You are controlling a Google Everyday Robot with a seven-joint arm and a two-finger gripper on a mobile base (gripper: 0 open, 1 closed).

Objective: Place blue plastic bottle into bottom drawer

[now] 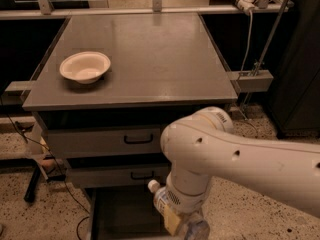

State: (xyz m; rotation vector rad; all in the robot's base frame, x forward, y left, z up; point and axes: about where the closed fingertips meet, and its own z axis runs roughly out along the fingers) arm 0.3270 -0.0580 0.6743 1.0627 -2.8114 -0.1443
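Note:
The blue plastic bottle [161, 200] has a white cap that points up and left, and its clear base shows at the lower right. My gripper [177, 215] sits at the end of the big white arm and is shut on the bottle, with a yellowish finger [170, 224] across its body. The bottle hangs tilted over the right part of the open bottom drawer [120, 214]. This drawer is pulled out below the cabinet and its dark floor shows. The arm hides the drawer's right side.
A white bowl [85, 66] stands on the left of the grey cabinet top [150, 54]. Two upper drawers with black handles [138, 140] are shut. Cables and a dark stand foot lie on the speckled floor at the left [35, 184]. A metal frame stands at the right [250, 79].

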